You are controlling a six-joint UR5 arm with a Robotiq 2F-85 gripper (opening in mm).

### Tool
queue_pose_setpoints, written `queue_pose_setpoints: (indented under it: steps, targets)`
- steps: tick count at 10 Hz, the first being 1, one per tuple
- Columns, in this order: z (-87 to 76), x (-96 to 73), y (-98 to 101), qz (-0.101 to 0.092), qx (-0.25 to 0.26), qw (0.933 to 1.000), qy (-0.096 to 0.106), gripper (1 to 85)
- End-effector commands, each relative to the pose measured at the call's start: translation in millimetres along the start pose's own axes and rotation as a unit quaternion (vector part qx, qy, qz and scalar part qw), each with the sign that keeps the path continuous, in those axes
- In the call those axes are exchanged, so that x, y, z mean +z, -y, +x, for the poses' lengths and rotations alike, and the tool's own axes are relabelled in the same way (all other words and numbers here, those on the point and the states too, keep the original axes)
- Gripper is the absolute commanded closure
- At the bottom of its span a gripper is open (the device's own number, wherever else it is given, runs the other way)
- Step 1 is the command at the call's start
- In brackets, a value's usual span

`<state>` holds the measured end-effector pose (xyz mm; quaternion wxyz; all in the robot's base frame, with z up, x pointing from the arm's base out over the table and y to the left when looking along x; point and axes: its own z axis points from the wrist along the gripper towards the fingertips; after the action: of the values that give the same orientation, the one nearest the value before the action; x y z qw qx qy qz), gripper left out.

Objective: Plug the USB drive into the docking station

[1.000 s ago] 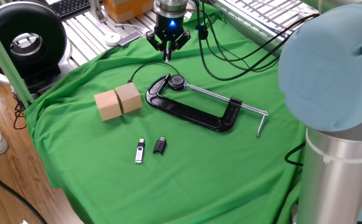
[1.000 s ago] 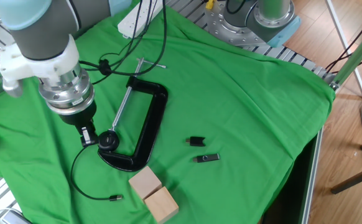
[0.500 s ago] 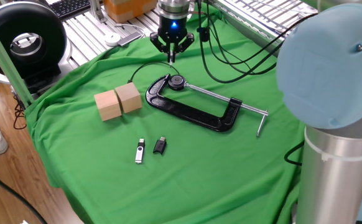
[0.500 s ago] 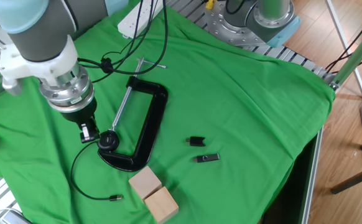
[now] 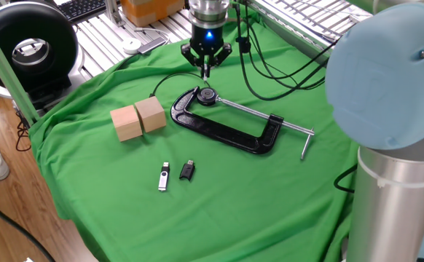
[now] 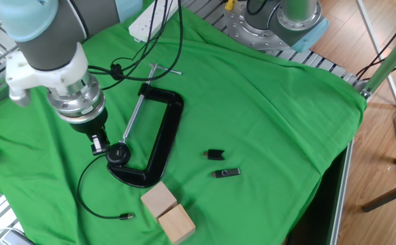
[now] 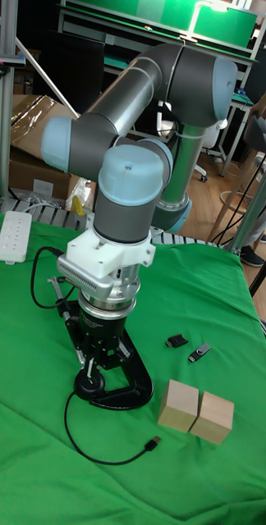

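The USB drive [image 5: 163, 177] [image 6: 226, 173] [image 7: 199, 353], silver with a black body, lies flat on the green cloth near the table's front. A small black connector piece [image 5: 187, 170] [image 6: 215, 154] [image 7: 176, 340] lies just beside it. I cannot make out a docking station in any view. My gripper [image 5: 207, 70] [image 6: 100, 144] [image 7: 90, 371] hangs far from the drive, point down, just above the knob end of the black C-clamp [image 5: 226, 125] [image 6: 158, 139]. Its fingertips are together with nothing visibly between them.
A thin black cable [image 6: 84, 194] loops on the cloth below the gripper and ends in a plug [image 6: 125, 216] [image 7: 152, 443]. Two wooden blocks [image 5: 139, 118] [image 6: 169, 212] [image 7: 195, 412] stand side by side. A white power strip [image 7: 11, 236] lies at the cloth's edge.
The gripper has drifted sideways along the back of the table toward the clamp's knob. The drive, connector piece, blocks and clamp have not moved.
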<state>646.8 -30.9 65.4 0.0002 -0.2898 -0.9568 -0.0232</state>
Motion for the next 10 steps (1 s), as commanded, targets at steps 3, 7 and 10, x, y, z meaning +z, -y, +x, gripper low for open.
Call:
queue_pose_setpoints:
  steps: [3,7,10]
  targets:
    - [2.3,4.7,3.3,0.002,-0.009,1.0000,0.002,84.0]
    - [6.5,-9.8,15.9,0.030,-0.048,0.9983,-0.013,84.0]
    - [-7.0,-19.1,1.7,0.038,-0.063,0.9972,0.006,84.0]
